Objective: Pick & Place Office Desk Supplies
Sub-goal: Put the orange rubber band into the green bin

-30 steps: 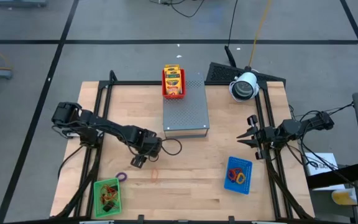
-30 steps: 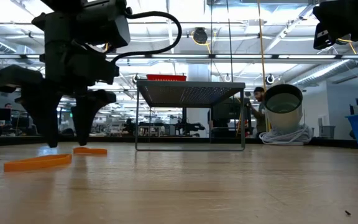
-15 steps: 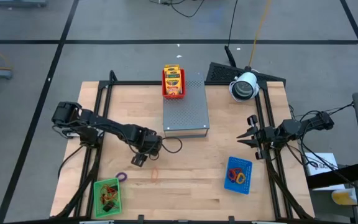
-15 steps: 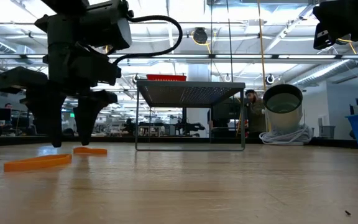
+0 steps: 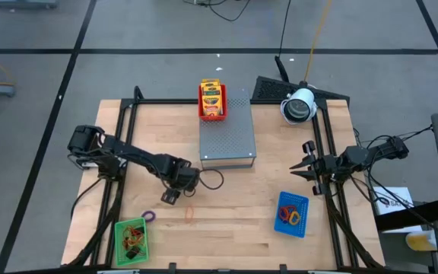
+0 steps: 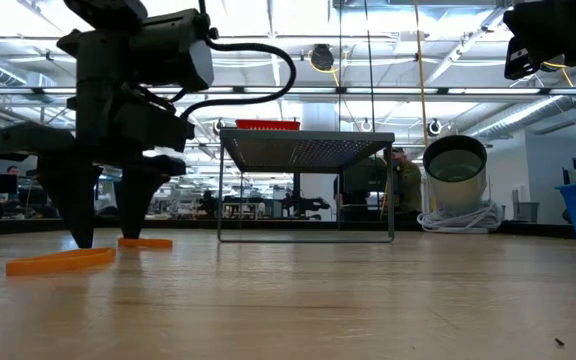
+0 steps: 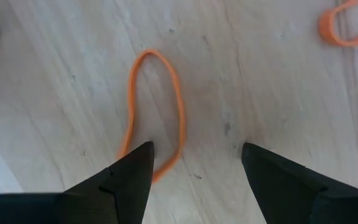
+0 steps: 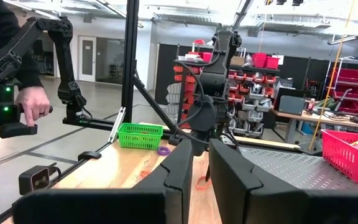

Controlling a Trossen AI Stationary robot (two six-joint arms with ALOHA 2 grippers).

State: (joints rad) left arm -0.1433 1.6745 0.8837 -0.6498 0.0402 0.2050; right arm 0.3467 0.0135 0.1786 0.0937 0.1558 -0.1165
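- The left gripper (image 7: 194,163) points down at the tabletop (image 5: 226,221) with its fingers (image 7: 126,177) spread apart, holding nothing.
- One fingertip sits at the lower end of an orange rubber band (image 7: 157,112) lying flat on the wood; whether it touches the band is hard to tell.
- A second orange band (image 7: 344,28) lies well apart from the first, partly cut off by the wrist view's edge.
- In the low view the left gripper (image 6: 108,215) stands just over the wood, with both orange bands (image 6: 60,261) near its tips.
- From above, the left gripper (image 5: 170,195) is in front of the grey perforated box (image 5: 227,137), with a purple band (image 5: 149,216) and the green tray (image 5: 131,240) nearer the front edge.
- A red tray (image 5: 211,103) of crayon packets (image 5: 211,93) rests on the box's far end.
- The right gripper (image 5: 301,169) waits at the right side, fingers (image 8: 235,180) nearly closed on nothing, behind the blue tray (image 5: 292,214) of bands.
- A person's hand (image 8: 33,102) shows beyond the table.
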